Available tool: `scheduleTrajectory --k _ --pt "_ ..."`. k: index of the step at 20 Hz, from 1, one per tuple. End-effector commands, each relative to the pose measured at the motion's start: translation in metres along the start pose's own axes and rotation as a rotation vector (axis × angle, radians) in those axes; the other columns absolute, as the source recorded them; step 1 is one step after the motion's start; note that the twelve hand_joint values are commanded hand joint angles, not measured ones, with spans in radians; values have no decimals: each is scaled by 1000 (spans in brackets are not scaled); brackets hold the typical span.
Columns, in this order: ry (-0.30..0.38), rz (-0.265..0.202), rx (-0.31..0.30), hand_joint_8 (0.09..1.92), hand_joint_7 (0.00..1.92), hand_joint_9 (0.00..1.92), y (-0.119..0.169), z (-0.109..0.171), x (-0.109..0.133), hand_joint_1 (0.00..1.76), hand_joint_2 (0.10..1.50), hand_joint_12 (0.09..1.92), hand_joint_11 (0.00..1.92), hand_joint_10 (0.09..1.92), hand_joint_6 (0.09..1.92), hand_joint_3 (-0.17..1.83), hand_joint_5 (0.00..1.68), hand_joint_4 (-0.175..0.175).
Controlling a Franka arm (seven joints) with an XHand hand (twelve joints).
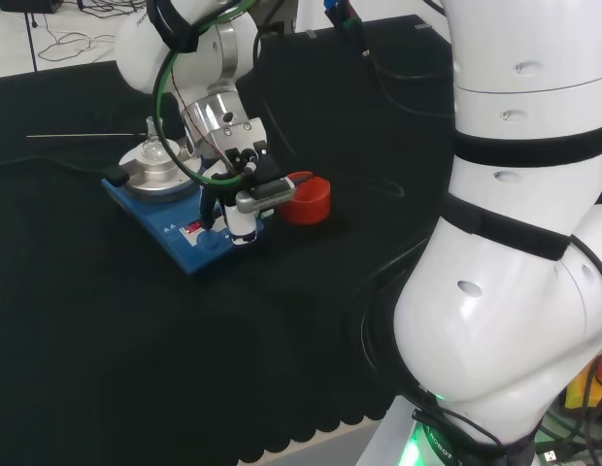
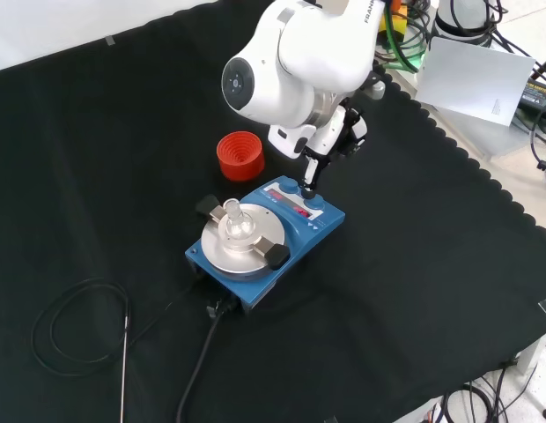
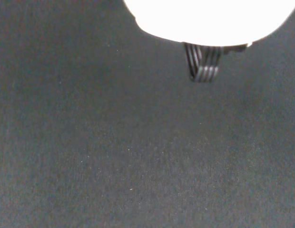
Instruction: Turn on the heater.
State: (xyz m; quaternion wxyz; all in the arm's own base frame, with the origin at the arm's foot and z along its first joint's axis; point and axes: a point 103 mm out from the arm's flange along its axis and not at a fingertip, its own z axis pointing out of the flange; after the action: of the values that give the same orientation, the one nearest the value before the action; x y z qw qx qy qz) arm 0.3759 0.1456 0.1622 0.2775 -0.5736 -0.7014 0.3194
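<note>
The blue heater (image 1: 189,238) (image 2: 295,231) stands on the black cloth with a round metal plate (image 2: 255,251) on top. A small clear glass flask (image 1: 153,148) (image 2: 235,220) sits on that plate. In the head view my hand (image 1: 238,189) hangs over the heater's front panel, with one straight finger (image 1: 242,229) pointing down onto it. In the front view that fingertip (image 2: 306,187) rests on a blue knob at the panel's far end, beside the red display. The hand (image 2: 333,137) holds nothing. In the wrist view a blurred white part of the hand (image 3: 209,19) sits above bare cloth.
A red ribbed ring stand (image 1: 306,198) (image 2: 240,155) stands just past the heater, close to the hand. A black power cable (image 2: 198,370) leaves the heater's near corner. A thin rod with a looped lead (image 2: 123,361) lies on the cloth at the front view's left.
</note>
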Motion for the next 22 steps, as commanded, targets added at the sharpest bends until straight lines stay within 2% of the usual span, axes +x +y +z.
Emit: scheduleTrajectory --k 1,22 --pt "-2 3 9 1920 1558 1665 0 1 -3 1445 566 1501 1585 1814 232 1184 326 -18" --pt "3 -7 32 1920 1557 1665 7 8 -7 1446 563 1502 1580 1813 221 1191 352 -17"
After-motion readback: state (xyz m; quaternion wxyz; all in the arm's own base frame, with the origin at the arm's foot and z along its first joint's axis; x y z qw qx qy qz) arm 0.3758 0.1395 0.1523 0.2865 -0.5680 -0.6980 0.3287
